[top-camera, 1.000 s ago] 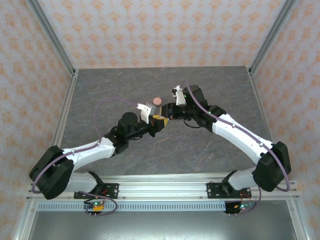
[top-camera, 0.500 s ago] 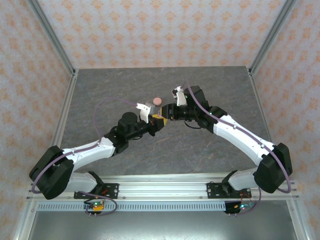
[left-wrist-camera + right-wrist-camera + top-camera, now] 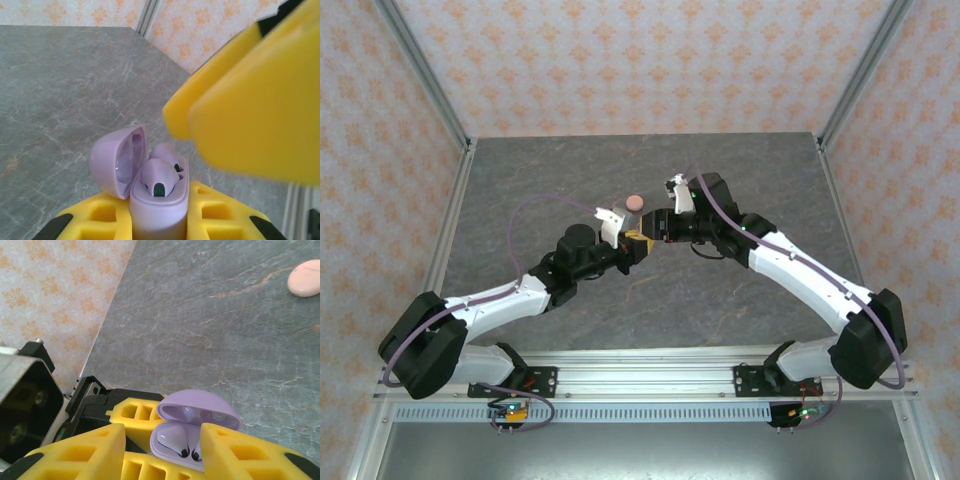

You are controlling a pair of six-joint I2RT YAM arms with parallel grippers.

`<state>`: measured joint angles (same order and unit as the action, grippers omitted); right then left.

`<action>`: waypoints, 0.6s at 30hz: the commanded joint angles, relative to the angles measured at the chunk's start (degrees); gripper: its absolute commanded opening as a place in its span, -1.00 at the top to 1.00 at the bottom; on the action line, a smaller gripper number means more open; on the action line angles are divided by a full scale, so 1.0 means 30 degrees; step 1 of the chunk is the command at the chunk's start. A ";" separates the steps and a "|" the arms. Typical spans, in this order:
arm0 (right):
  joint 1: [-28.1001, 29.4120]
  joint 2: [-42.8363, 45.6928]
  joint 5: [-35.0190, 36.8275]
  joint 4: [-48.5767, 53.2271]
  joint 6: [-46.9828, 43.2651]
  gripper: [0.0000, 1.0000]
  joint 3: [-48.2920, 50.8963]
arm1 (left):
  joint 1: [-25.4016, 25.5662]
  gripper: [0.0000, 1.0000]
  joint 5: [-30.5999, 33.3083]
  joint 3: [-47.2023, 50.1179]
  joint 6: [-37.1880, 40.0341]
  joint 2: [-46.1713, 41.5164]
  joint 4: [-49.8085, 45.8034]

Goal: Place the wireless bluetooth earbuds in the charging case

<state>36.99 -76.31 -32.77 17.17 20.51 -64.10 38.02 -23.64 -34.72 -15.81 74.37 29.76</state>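
Between the left gripper's clamped yellow jaws, left wrist view, sits the open lilac plastic charging case, two lilac stemmed earbuds seated inside. Right wrist view: the right gripper straddles that case, jaws parted. Top view: both arms crowd it, and I judge that a snagged lid could unseat a bud.

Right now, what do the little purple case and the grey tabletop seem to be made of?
The lilac case is likely moulded plastic, smooth with a satin sheen; soft highlights show inside its open lid. The tabletop looks like grey stone or a stone-print laminate, matt, with pale veins; which of the two, the pictures can't settle.
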 commanded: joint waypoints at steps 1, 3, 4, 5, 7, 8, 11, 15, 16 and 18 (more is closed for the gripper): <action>0.0093 0.0941 0.1414 0.0786 -0.0206 0.11 -0.0646 | 0.0510 0.83 -0.0427 -0.0541 0.2609 -0.0778 -0.1084; 0.0091 0.0918 0.1688 0.1184 -0.0067 0.12 -0.0924 | 0.0733 0.82 -0.0405 -0.0580 0.3673 -0.1011 -0.1793; 0.0093 0.0825 0.1723 0.1480 -0.0034 0.12 -0.1106 | 0.0847 0.82 -0.0557 -0.0625 0.4126 -0.1098 -0.2134; 0.0091 0.0683 0.1703 0.1764 -0.0059 0.13 -0.1317 | 0.0958 0.82 -0.0833 -0.0748 0.4723 -0.1201 -0.2575; 0.0092 0.0353 0.1763 0.2480 -0.0062 0.19 -0.1705 | 0.1304 0.82 -0.0741 -0.0988 0.5750 -0.1393 -0.3479; 0.0095 0.0120 0.1676 0.2865 -0.0160 0.23 -0.1919 | 0.1457 0.82 -0.0608 -0.1064 0.6227 -0.1469 -0.3790; 0.0091 -0.0629 0.1711 0.4054 -0.0311 0.31 -0.2562 | 0.1620 0.82 -0.0401 -0.1305 0.7022 -0.1660 -0.4569; 0.0091 -0.1611 0.1403 0.5338 -0.0482 0.40 -0.3358 | 0.1732 0.83 -0.0047 -0.1565 0.7722 -0.1677 -0.5253; 0.0093 -0.1849 0.1169 0.5538 -0.0515 0.41 -0.3505 | 0.1768 0.82 -0.0028 -0.1577 0.7817 -0.1722 -0.5250; 0.0095 -0.2198 0.0785 0.5775 -0.0582 0.43 -0.3734 | 0.1797 0.83 -0.0030 -0.1573 0.7929 -0.1741 -0.5232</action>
<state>36.99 -81.89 -29.47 30.46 19.73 -72.99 42.78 -24.75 -37.80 4.82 70.50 15.55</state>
